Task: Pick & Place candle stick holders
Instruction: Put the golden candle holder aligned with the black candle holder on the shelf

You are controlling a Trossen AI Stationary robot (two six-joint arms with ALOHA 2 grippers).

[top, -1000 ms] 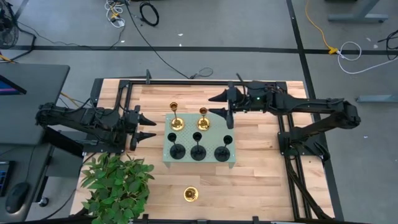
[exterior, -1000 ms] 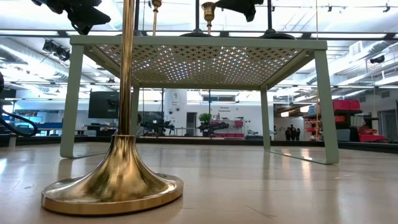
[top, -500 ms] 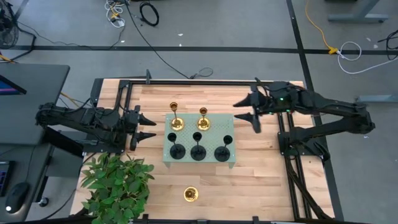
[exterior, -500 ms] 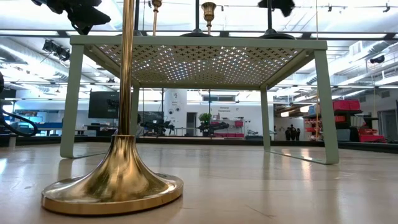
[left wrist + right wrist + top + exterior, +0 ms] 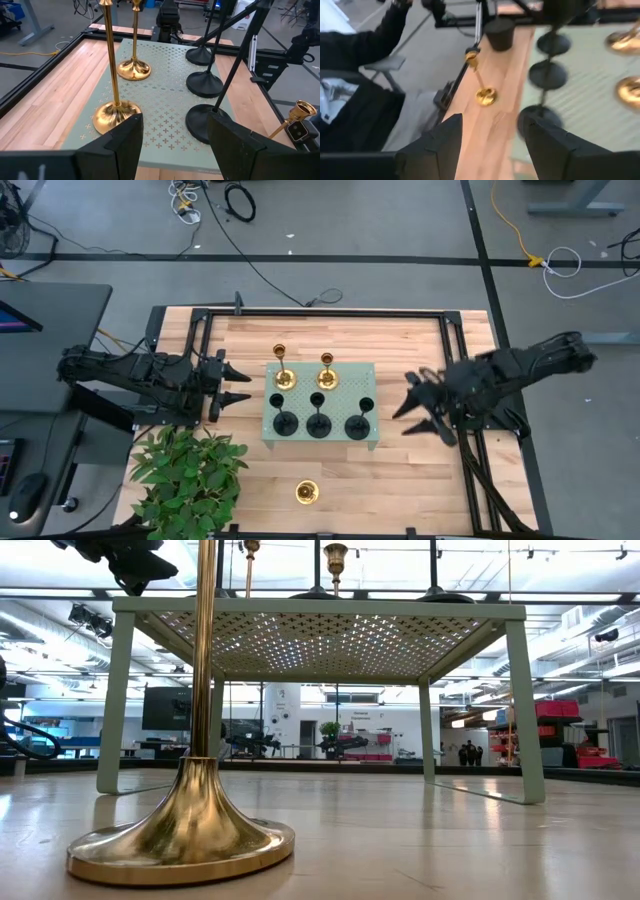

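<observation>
Five holders were stood on the pale green perforated metal tray [image 5: 370, 442]; the shiny gold brass candle holder [image 5: 307, 493], at six o'clock, was left. The right gripper [image 5: 418, 408], fingers apart and empty, was hung at three o'clock, seemingly angled toward it. The left gripper [image 5: 232, 384], spread, was parked at nine.

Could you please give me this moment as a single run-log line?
gold holders on tray: two | black holders on tray: three | gold holder on table | left gripper: open, beside tray | right gripper: open, empty

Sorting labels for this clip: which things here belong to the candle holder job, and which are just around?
Job: two gold holders and three black holders on the green tray; third gold holder on the table.
Around: potted plant, floor cables.
</observation>
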